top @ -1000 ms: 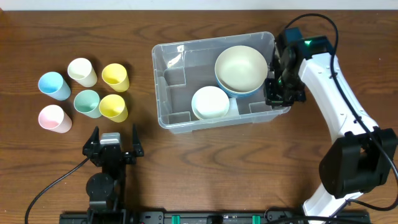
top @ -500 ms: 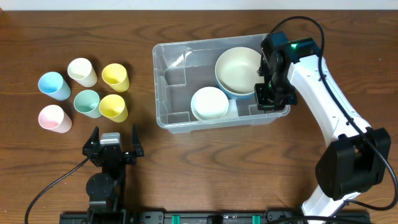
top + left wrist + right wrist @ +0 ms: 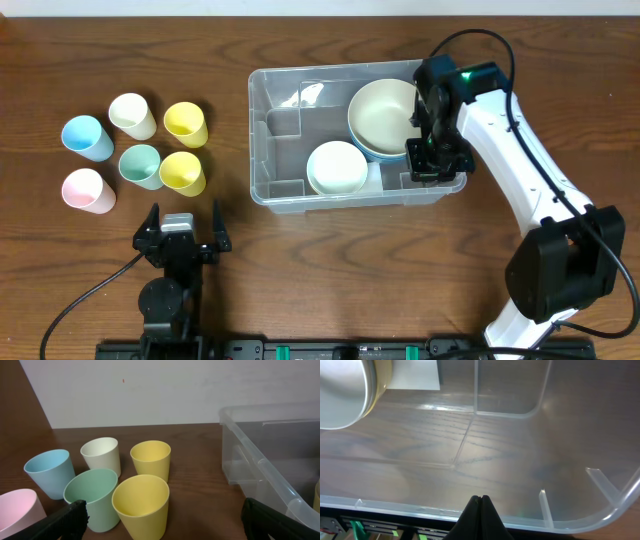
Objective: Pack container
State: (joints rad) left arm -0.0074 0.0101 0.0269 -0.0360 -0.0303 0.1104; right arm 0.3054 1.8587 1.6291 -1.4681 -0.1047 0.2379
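The right pincer [image 3: 480, 509] is closed tight, its two dark fingertips pressed together with nothing between them. It hangs inside the right, near corner of the large clear rectangular plastic container [image 3: 252, 130], with its tips close to the container's wall. Whether they touch the plastic cannot be told. The left pincer [image 3: 183, 218] stands spread wide and holds nothing. It sits low over the dark brown wooden worktop [image 3: 330, 260] at the near left, its fingers pointing towards a group of cups. The container stands on the worktop in the middle, towards the far edge, with its long side running left to right. In its right half lies a large round cream bowl [image 3: 385, 112], nested in a light blue bowl [image 3: 376, 151] of which only a strip of rim shows. Just beside these, against the near wall, lies a smaller pale bluish-white round bowl [image 3: 337, 167]. The left end of the container holds nothing but its moulded ribs. Well apart to the left, six small plastic cups stand upright and empty, close together: a blue cup [image 3: 82, 137], a cream cup [image 3: 131, 115], a yellow cup [image 3: 185, 123], a green cup [image 3: 140, 165], a second yellow cup [image 3: 181, 172] and a pink cup [image 3: 83, 189].
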